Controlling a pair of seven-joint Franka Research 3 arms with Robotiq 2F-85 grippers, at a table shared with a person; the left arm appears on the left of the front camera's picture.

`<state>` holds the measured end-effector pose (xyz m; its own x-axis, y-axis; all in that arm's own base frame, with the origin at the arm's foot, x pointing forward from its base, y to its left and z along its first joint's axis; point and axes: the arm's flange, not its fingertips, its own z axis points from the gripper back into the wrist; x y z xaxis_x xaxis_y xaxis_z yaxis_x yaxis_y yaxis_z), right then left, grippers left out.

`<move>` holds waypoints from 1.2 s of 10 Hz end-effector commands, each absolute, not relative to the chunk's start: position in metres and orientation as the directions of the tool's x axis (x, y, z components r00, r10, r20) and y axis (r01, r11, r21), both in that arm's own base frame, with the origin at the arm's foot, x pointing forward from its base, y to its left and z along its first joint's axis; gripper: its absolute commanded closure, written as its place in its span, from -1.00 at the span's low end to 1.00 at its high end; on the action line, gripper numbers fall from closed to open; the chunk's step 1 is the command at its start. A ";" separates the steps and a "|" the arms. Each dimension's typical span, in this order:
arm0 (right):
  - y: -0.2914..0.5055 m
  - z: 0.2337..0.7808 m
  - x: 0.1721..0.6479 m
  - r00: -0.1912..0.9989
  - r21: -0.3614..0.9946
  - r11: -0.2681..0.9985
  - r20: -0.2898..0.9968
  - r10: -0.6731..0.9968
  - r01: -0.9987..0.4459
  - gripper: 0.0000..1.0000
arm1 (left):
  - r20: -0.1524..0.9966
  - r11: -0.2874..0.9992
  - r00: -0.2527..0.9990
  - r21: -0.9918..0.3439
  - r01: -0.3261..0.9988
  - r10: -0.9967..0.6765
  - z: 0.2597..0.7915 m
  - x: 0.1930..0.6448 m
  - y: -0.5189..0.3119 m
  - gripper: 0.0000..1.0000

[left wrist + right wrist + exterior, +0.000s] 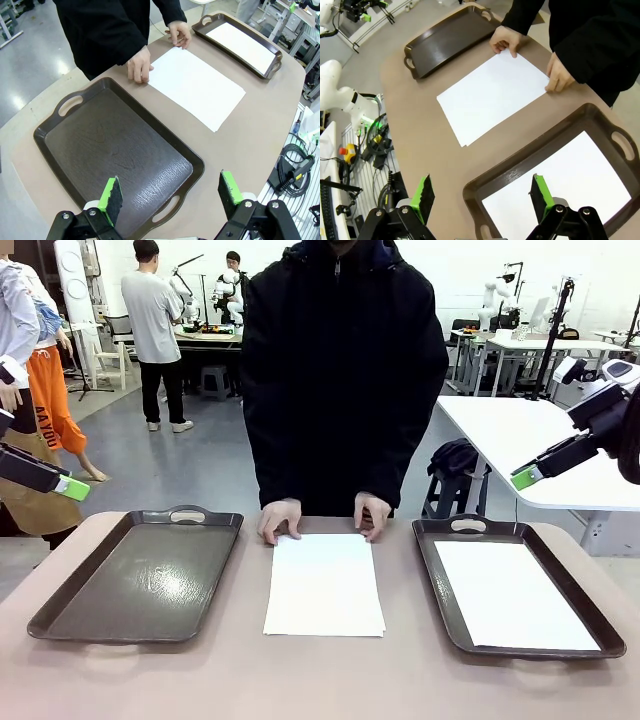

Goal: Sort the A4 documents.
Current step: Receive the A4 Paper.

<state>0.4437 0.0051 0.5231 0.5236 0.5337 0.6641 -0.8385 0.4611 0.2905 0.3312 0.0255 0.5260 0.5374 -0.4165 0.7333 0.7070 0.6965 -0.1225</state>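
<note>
Left hand: my left gripper [171,194] hangs above the near end of the left tray [55,150], jaws spread wide, holding nothing.
Right hand: my right gripper [482,194] hangs over the near corner of the right tray [530,155], jaws wide, empty.
Paper: the stack of sheets [324,585] lies flat mid-table between the 2 trays. The person's 2 hands [280,518] rest on its edge at 12 o'clock.
Left tray: at 9 o'clock from the stack, bare.
Right tray: at 3 o'clock, with a white sheet [515,595] flat inside.
Done: I judge a first sheet is placed.
Left: the whole stack is unsorted, so this is barely begun.
</note>
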 end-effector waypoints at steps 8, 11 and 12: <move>0.007 0.523 0.444 0.523 0.289 0.462 0.667 0.531 -0.838 -1.00 | 0.741 0.680 0.521 -0.120 0.724 -0.424 0.524 0.333 0.027 -1.00; 0.007 0.523 0.444 0.523 0.289 0.462 0.667 0.531 -0.838 -1.00 | 0.741 0.680 0.521 -0.120 0.724 -0.424 0.524 0.333 0.027 -1.00; 0.007 0.523 0.444 0.523 0.289 0.462 0.667 0.531 -0.838 -1.00 | 0.741 0.680 0.521 -0.120 0.724 -0.424 0.524 0.333 0.027 -1.00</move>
<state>0.4437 0.0051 0.5231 0.5236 0.5337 0.6641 -0.8385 0.4611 0.2905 0.3312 0.0255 0.5260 0.5374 -0.4165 0.7333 0.7070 0.6965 -0.1225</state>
